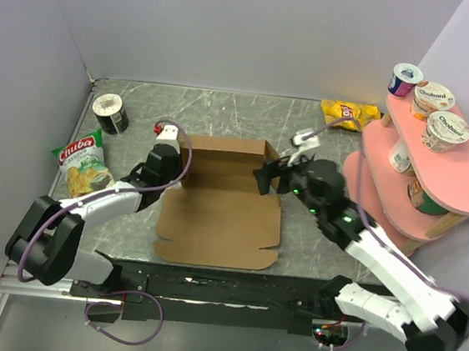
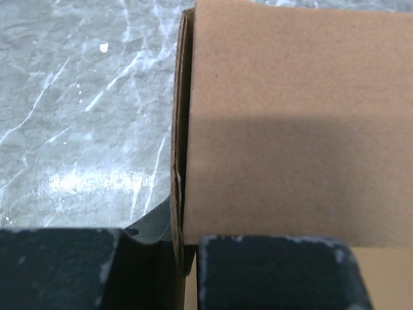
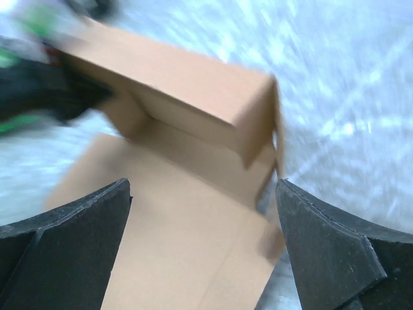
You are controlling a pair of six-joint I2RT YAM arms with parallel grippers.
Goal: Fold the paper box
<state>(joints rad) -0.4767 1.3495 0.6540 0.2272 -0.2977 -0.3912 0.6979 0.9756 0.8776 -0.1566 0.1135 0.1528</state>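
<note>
Top view first: the paper box (image 1: 218,216) is laid out in the middle of the surface (image 1: 224,112), base flat and back wall stood up. A pink rack (image 1: 461,178) is seen well off to its right and a chip bag (image 1: 84,168) off to its left. The left pincer (image 1: 166,167) is parked at the box's left flap, and the right pincer (image 1: 269,177) at the right end of its back wall.

Left wrist view: what can't be made out from above is shown here. The box's left flap is caught edge-on between the two pads (image 2: 58,268), so that pincer looks clamped on it. Only a small bit of edge seems to be pinched, so the flap could probably be lost or creased if it's tugged hard.

Right wrist view: it's blurry, but the jaws are seen spread wide with nothing held, and the box is just beyond them. With nothing braced on that side, the back wall could likely be flopped flat, or the whole light box skidded by a one-sided pull.
</note>
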